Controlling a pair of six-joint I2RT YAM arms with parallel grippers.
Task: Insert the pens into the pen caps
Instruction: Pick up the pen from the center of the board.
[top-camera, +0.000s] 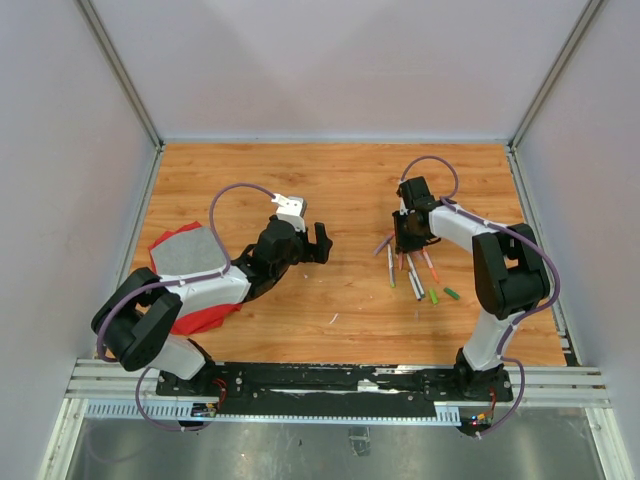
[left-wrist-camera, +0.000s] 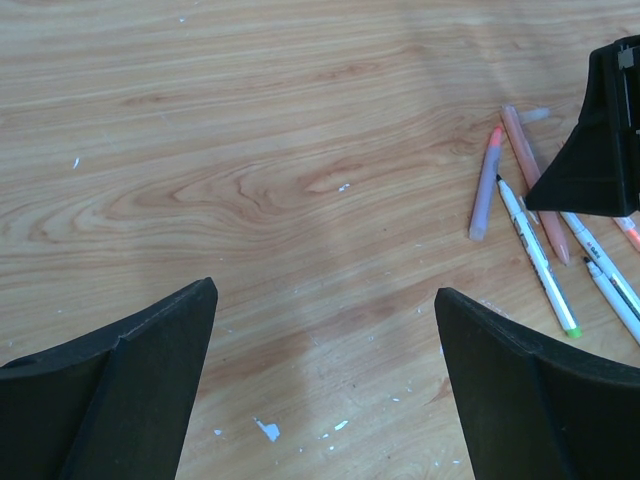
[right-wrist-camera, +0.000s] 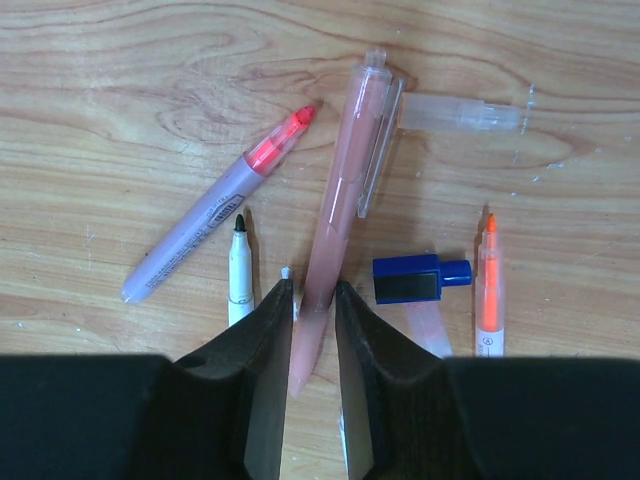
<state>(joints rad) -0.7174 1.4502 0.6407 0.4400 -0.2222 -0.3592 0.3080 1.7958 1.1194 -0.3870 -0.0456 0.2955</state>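
Several pens (top-camera: 410, 268) lie in a loose cluster right of the table's middle. My right gripper (top-camera: 408, 240) is down on the cluster; in the right wrist view it (right-wrist-camera: 313, 300) is closing on the long pink pen (right-wrist-camera: 345, 190), which lies on the wood. Beside it are a purple highlighter with a red tip (right-wrist-camera: 215, 215), a white pen with a black tip (right-wrist-camera: 240, 270), a blue cap (right-wrist-camera: 415, 278), an orange pen (right-wrist-camera: 487, 290) and a clear cap (right-wrist-camera: 460, 113). Two green caps (top-camera: 434, 296) lie nearer. My left gripper (top-camera: 318, 243) is open and empty over bare wood (left-wrist-camera: 325, 300), left of the pens (left-wrist-camera: 535, 250).
A red cloth with a grey patch (top-camera: 190, 270) lies under the left arm at the table's left. The right gripper's black finger (left-wrist-camera: 600, 150) shows at the right edge of the left wrist view. White walls and metal posts enclose the wooden table (top-camera: 340, 190).
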